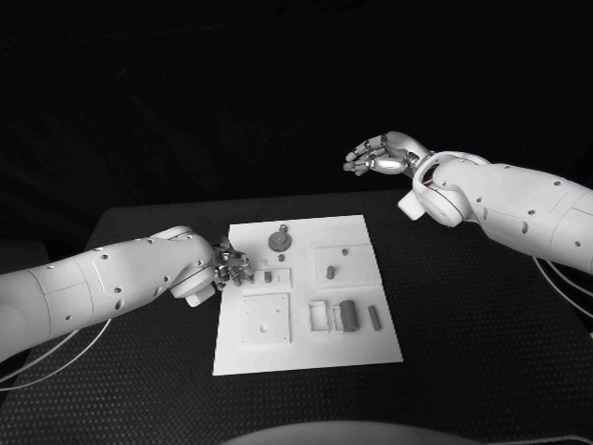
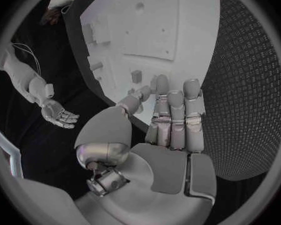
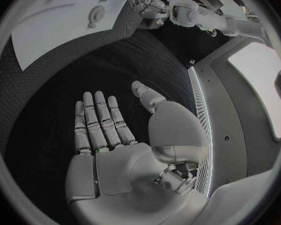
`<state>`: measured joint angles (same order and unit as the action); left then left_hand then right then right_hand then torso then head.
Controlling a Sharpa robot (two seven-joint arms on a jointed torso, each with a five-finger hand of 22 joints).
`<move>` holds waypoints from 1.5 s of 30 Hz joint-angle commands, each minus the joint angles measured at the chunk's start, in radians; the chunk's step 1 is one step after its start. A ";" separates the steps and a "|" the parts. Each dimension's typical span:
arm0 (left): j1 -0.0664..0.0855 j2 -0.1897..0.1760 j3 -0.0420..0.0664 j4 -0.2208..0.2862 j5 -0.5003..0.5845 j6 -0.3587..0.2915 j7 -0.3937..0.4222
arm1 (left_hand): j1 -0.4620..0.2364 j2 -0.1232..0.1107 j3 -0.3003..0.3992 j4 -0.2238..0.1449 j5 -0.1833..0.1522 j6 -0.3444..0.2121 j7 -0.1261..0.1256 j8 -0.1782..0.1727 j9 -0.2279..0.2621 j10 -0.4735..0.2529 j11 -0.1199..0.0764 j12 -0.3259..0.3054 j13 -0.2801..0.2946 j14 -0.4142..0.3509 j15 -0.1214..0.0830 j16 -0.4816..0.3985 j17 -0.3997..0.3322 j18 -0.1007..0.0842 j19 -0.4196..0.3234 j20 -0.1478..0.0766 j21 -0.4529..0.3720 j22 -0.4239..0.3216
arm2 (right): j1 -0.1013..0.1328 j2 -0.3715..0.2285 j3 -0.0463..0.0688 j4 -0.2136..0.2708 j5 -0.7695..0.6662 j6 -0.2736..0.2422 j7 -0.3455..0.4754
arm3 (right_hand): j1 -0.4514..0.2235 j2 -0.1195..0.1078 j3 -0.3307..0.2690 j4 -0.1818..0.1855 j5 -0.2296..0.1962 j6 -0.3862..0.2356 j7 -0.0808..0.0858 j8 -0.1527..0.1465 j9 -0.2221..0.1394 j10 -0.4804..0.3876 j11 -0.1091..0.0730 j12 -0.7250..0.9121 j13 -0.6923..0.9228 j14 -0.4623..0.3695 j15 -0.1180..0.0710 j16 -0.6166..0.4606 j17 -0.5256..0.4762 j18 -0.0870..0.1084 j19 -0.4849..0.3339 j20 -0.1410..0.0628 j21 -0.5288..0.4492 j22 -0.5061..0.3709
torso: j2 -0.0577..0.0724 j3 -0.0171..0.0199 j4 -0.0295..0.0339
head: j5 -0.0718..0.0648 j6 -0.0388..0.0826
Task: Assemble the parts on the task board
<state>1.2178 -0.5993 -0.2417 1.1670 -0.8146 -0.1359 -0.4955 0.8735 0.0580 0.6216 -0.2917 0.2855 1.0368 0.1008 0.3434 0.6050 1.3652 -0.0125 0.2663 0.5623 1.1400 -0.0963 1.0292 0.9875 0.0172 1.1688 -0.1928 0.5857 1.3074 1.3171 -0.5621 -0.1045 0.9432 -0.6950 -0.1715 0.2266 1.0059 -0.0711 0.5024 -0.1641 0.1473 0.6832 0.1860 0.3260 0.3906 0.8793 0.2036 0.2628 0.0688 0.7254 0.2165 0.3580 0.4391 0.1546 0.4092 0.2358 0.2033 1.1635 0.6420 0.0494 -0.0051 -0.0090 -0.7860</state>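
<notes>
The white task board [image 1: 250, 357] lies in the middle of the black table. My left hand [image 1: 230, 265] is at the board's left edge; in the left wrist view its fingers [image 2: 172, 112] stretch straight over that edge and hold a small part. A small grey part [image 2: 136, 76] stands on the board just beyond the thumb. On the board are a round grey part [image 1: 281, 241], a small peg [image 1: 332, 272] and a dark bar [image 1: 348, 315]. My right hand [image 1: 384, 154] is raised behind the board's far right corner, its fingers [image 3: 100, 117] spread and empty.
The board [image 2: 147, 30] has a square recess [image 1: 265, 318] near its front left and slots beside the dark bar. Black table surface [image 1: 484, 324] surrounds the board on all sides. A cable [image 1: 571, 287] hangs under my right arm.
</notes>
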 commanded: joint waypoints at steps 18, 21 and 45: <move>-0.012 0.013 0.001 -0.019 -0.019 0.023 0.002 | -0.002 0.013 0.006 0.000 0.005 0.051 -0.023 0.003 -0.001 0.006 0.003 0.005 0.001 0.008 -0.003 0.004 0.002 0.048 0.004 -0.003 0.004 0.021 | -0.001 -0.003 0.000 0.008 -0.002 0.012 0.007 | 0.004 -0.003 0.000 0.004 0.000 -0.009 0.037 0.007 -0.003 0.008 0.000 -0.007 0.000 0.008 -0.001 -0.006 0.002 -0.006 0.007 0.001 -0.005 0.002 | 0.001 -0.0002 -0.0002 | -0.003 -0.003; -0.012 0.015 0.001 -0.022 -0.019 0.024 0.002 | -0.002 0.013 0.006 0.000 0.005 0.051 -0.023 0.003 -0.002 0.006 0.003 0.005 0.001 0.008 -0.003 0.004 0.002 0.048 0.004 -0.003 0.004 0.021 | -0.001 -0.004 0.000 0.008 -0.002 0.012 0.007 | 0.004 -0.003 0.000 0.004 0.000 -0.009 0.037 0.007 -0.003 0.008 0.000 -0.008 0.000 0.008 -0.001 -0.006 0.002 -0.006 0.007 0.001 -0.006 0.002 | 0.000 -0.0003 0.0000 | -0.004 -0.003; -0.012 0.040 0.001 -0.027 -0.069 0.043 0.005 | -0.014 0.003 0.004 0.002 0.022 0.063 -0.028 0.007 0.001 0.015 -0.001 0.010 0.007 0.017 -0.007 0.007 0.012 0.049 0.012 -0.006 0.012 0.022 | -0.001 -0.003 0.000 0.008 -0.002 0.013 0.006 | 0.005 -0.003 0.000 0.004 0.000 -0.009 0.037 0.008 -0.004 0.009 0.000 -0.009 0.000 0.008 -0.001 -0.007 0.002 -0.006 0.008 0.001 -0.008 0.003 | 0.001 0.0003 -0.0007 | -0.003 -0.006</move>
<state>1.2078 -0.5661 -0.2404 1.1367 -0.8630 -0.1112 -0.4986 0.8709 0.0630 0.6254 -0.2908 0.3009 1.0491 0.1023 0.3435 0.6079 1.3725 -0.0127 0.2705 0.5679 1.1542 -0.0999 1.0303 0.9982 0.0172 1.1797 -0.1930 0.5928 1.3077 1.3164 -0.5651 -0.1046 0.9503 -0.6949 -0.1708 0.2261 1.0059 -0.0712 0.5024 -0.1641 0.1473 0.6832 0.1860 0.3309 0.3880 0.8793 0.2036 0.2590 0.0688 0.7253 0.2165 0.3542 0.4406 0.1547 0.4091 0.2358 0.1993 1.1652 0.6425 0.0495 -0.0052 -0.0118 -0.7925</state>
